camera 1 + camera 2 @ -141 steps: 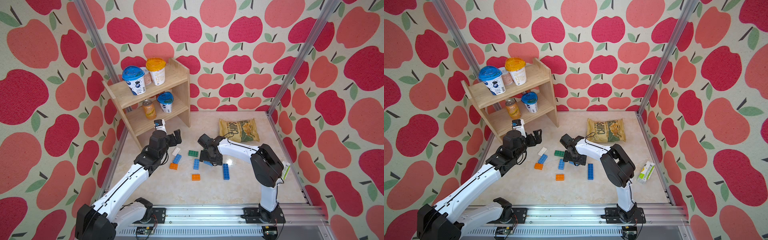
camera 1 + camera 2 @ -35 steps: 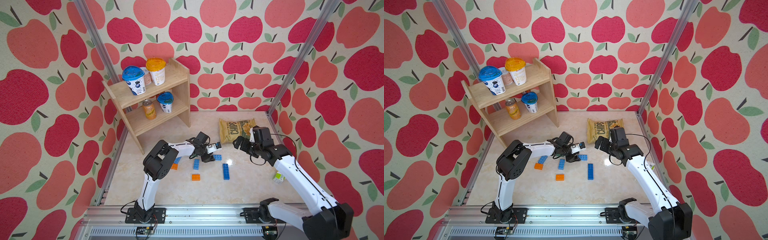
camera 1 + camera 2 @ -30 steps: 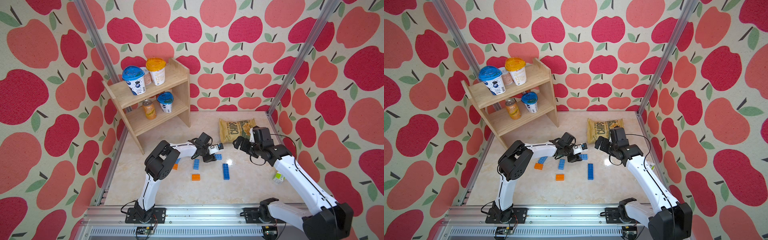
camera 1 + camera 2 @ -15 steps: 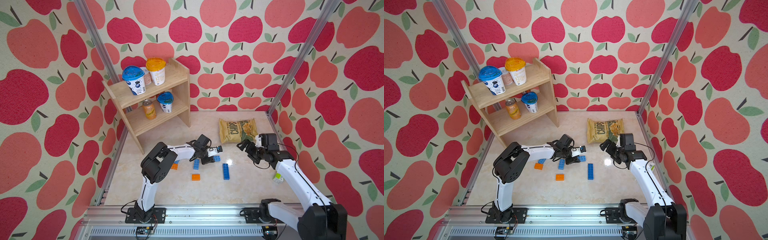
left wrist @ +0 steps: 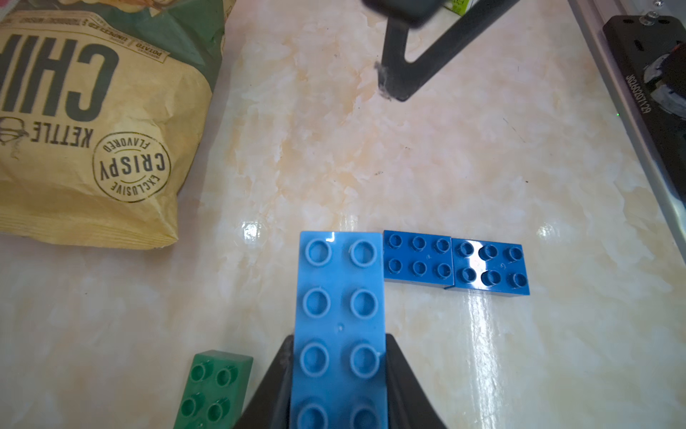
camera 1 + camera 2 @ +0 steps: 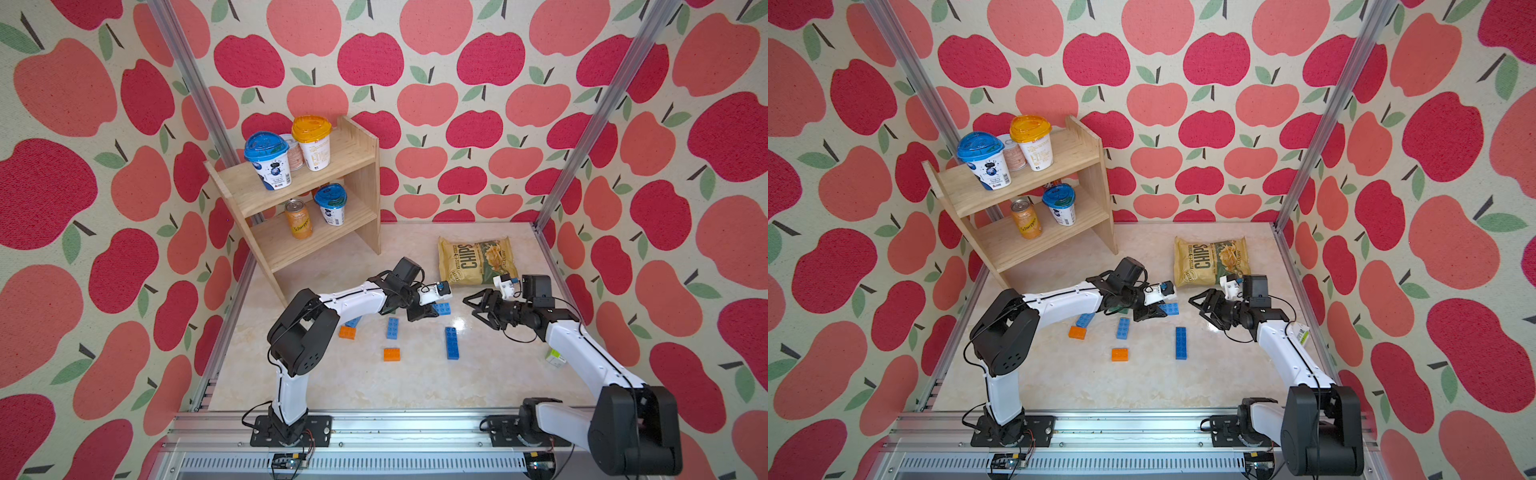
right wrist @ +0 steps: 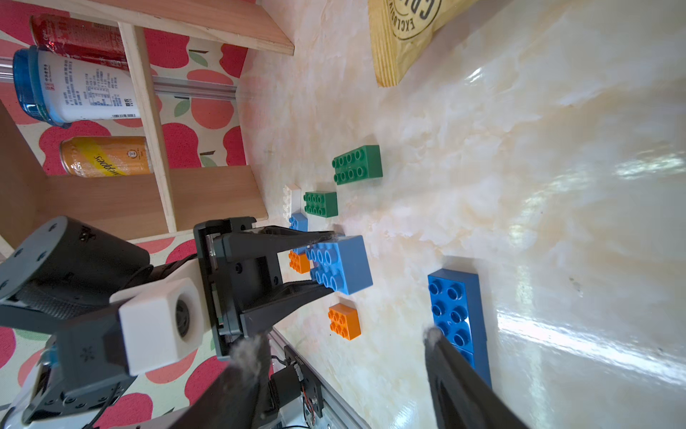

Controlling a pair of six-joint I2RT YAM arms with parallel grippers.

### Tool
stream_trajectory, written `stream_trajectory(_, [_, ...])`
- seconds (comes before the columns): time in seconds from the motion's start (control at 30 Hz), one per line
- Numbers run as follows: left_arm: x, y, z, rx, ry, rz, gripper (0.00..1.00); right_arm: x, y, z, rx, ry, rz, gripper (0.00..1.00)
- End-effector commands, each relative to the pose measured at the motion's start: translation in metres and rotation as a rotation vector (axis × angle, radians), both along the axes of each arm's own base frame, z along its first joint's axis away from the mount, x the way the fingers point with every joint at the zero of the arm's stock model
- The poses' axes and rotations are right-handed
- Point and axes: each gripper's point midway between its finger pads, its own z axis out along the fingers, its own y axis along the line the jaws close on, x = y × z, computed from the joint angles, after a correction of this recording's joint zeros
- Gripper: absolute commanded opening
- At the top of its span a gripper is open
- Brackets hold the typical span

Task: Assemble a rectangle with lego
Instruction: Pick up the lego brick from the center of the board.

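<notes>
My left gripper [image 6: 429, 311] [image 5: 338, 345] is shut on a light blue 2x4 lego brick [image 6: 442, 308] [image 5: 339, 297] [image 7: 339, 264], held low over the table. My right gripper [image 6: 471, 307] [image 7: 338, 343] faces it from the right, open and holding nothing. A long dark blue brick [image 6: 452, 343] [image 7: 454, 312] lies nearer the front between the two. Another blue brick [image 6: 393, 327] and two orange ones [image 6: 391, 354] [image 6: 347, 332] lie to the left. In the right wrist view two green bricks [image 7: 358, 164] [image 7: 321, 203] and a white one [image 7: 291, 200] lie behind the left arm.
A chips bag [image 6: 476, 259] lies at the back right, close to both grippers. A wooden shelf [image 6: 316, 216] with cups and a can stands at the back left. A small green-and-white carton [image 6: 556, 358] sits beside the right forearm. The metal base rail [image 6: 374, 432] runs along the front.
My left gripper has closed on the light blue brick. The right arm has come up and in toward the left gripper, and its jaws stand narrower than before.
</notes>
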Motion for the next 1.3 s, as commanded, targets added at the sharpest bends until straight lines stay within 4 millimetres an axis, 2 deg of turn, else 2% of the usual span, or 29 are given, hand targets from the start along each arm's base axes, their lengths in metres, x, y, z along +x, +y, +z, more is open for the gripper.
stream_trajectory(0.0, [-0.014,-0.01,0.029,-0.061,0.024,-0.073,0.0,-0.006,0.01,0.009,0.07,-0.065,0.099,0.65])
stream_trajectory(0.37, [-0.021,-0.022,0.042,-0.101,0.027,-0.115,0.0,-0.011,0.021,-0.007,0.12,-0.037,0.187,0.6])
stream_trajectory(0.57, [-0.022,-0.025,0.042,-0.097,0.033,-0.126,0.0,-0.009,0.031,-0.014,0.155,-0.009,0.242,0.49])
stream_trajectory(1.07, [-0.018,-0.028,0.038,-0.088,0.026,-0.118,0.0,-0.006,0.046,-0.013,0.178,0.009,0.313,0.38])
stream_trajectory(1.17, [-0.015,-0.028,0.037,-0.086,0.02,-0.112,0.0,-0.007,0.047,-0.014,0.18,0.017,0.318,0.29])
stream_trajectory(1.27, [-0.014,-0.028,0.038,-0.091,0.018,-0.104,0.0,-0.007,0.048,-0.015,0.188,0.027,0.325,0.13])
